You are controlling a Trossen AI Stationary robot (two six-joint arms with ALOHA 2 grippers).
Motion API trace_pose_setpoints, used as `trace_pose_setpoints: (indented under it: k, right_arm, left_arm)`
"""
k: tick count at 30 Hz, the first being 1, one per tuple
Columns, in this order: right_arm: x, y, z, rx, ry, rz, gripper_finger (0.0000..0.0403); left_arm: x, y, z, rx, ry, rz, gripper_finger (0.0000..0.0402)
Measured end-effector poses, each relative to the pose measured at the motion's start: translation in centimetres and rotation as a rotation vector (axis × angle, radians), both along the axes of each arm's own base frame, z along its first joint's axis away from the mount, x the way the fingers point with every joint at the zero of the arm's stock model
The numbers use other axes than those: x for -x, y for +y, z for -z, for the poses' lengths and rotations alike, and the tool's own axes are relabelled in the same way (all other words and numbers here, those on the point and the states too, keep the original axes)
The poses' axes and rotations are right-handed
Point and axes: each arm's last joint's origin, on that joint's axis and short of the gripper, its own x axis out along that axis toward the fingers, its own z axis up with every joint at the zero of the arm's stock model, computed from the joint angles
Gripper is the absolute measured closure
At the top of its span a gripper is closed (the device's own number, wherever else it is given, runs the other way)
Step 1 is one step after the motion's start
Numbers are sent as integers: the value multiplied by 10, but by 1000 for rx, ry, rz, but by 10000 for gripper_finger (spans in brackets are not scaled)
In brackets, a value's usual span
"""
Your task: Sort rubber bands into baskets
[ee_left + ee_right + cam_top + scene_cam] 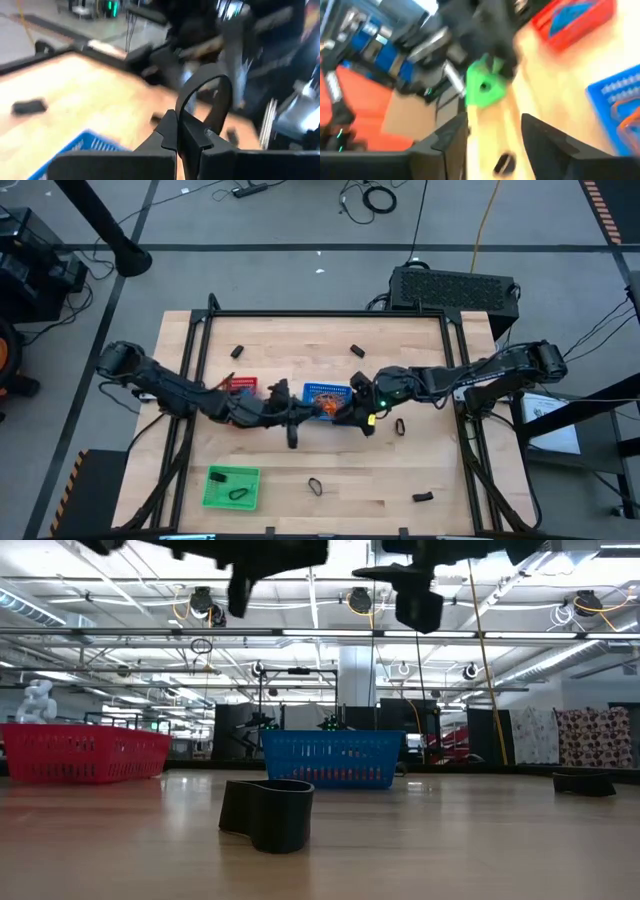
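Note:
My left gripper [291, 423] hangs above the table's middle, between the red basket [240, 387] and the blue basket [322, 393], shut on a black rubber band [206, 97]. My right gripper [492, 125] stands open and bare over the blue basket's right end [362, 418]. The blue basket holds orange bands [328, 408]. The green basket [232, 487] at the near left holds a black band [238, 493]. Loose black bands lie flat on the wood [316, 486], [400, 426], [357, 350], [237, 352]. My left gripper pinches one end of the black band's loop [186, 125] between its two fingertips [170, 131]. The fingers reach out about level. The rest of the loop stands open beyond the tips, lifted clear of the table.
Another black band [422, 497] lies near the front right corner. A black frame rail [330, 314] runs along the table's far edge, with a dark box [452, 288] behind it. Two loose black bands lie between the green basket and the near right corner.

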Motion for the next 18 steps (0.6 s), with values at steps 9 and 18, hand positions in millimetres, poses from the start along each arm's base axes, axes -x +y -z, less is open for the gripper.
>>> trace_pose_setpoints:
  k: [9, 18]
  right_arm:
    - [8, 13, 13, 23, 143, -54, 204]
    - [8, 14, 13, 68, 131, -53, 204]
  left_arm:
    - [56, -34, -6, 171, 296, 190, 400]
    - [118, -88, 25, 500, 824, 377, 400]
